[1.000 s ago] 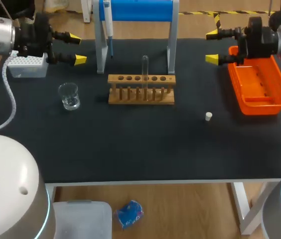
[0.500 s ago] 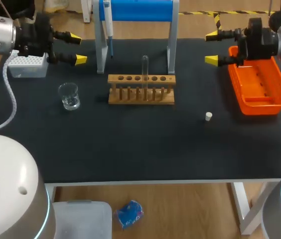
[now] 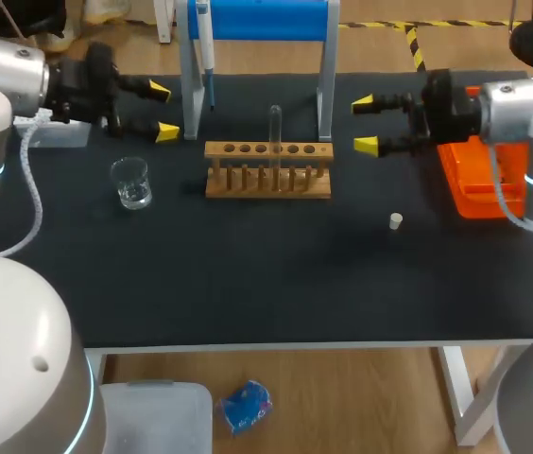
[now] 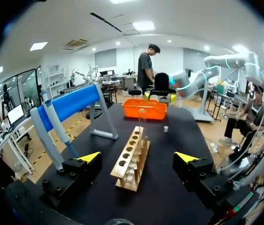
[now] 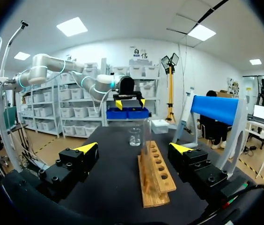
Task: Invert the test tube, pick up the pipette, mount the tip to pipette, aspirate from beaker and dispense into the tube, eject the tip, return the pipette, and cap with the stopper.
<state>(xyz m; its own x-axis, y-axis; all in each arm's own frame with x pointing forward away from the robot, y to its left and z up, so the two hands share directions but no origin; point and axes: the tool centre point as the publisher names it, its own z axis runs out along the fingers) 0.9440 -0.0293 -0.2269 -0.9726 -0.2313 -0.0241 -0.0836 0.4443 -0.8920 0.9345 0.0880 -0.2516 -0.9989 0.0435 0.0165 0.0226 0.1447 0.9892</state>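
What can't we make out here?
Tip box: head view, mostly behind the left arm.
Orange tray: head view, partly under the right arm.
Test tube: which end is open; too thin and clear, all views.
Beaker: liquid level; small in head view, cut off in left wrist view.

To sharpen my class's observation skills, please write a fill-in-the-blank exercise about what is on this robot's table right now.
1. The test tube stands in the wooden ____.
2. The pipette hangs on the ____ stand.
3. The white stopper lies on the table, nearer the ____ tray than the beaker.
4. The left gripper and right gripper are both ____, holding nothing.
Missing words: rack; blue; orange; open.
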